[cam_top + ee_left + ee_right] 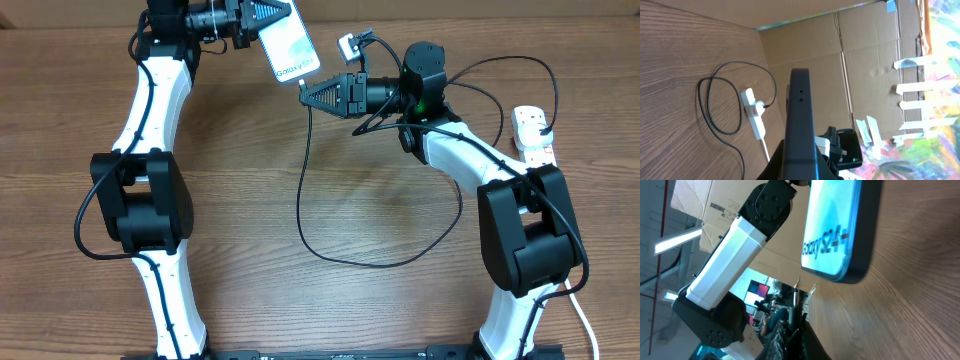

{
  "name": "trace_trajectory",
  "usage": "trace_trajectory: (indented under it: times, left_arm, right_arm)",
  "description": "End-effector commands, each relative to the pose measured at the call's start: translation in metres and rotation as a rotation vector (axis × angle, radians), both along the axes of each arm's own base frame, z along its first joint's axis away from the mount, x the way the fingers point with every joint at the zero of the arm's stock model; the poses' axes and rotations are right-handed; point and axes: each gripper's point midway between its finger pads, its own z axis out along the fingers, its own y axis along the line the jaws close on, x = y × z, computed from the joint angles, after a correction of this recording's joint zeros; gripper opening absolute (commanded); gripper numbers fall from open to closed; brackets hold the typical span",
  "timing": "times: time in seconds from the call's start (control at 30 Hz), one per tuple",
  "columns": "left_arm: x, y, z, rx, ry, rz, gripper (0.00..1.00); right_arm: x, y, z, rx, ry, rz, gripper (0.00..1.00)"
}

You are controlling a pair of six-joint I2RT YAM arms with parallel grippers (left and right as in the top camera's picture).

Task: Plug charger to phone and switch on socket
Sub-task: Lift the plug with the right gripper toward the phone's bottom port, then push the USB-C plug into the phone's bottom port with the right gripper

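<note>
**Left end effector** (262, 22): near the far edge of the tabletop (330, 310), left of centre. Its fingers are clamped on the upper end of the phone.

**Phone** (288, 48): held clear of the tabletop, near the far edge and just left of centre. It slants so that its free lower end points toward the right arm. The lit light-blue screen faces up in the overhead view, with text near the lower end. The left wrist view shows it edge-on as a dark rim.

**Right end effector** (318, 95): just right of the phone's lower end, pointing left at it. Its fingers are closed tight on the tip end of the charger.

**Charger** (299, 200): a thin black cable. Its small plug tip sits just beside the phone's lower end, and the right wrist view shows a narrow gap between them. From the grip the cable drops toward the middle of the tabletop, loops rightward, then rises to the socket.

**Socket** (533, 135): a white power strip with red switch marks, lying flat at the right edge of the tabletop beside the right arm. The black cable meets it at one outlet.
</note>
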Motion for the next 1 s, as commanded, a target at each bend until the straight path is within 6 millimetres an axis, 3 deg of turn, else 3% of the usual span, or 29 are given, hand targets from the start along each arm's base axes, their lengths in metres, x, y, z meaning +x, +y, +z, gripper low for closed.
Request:
trace_trajectory:
  times: [0.0, 0.97]
  left_arm:
    - [-0.017, -0.005, 0.035, -0.013, -0.048, -0.047, 0.04]
    - [-0.034, -0.014, 0.037, -0.026, -0.052, -0.146, 0.04]
  right_arm:
    - [0.003, 0.002, 0.005, 0.006, 0.010, -0.009, 0.04]
    - [0.004, 0.002, 0.005, 0.007, 0.010, -0.017, 0.04]
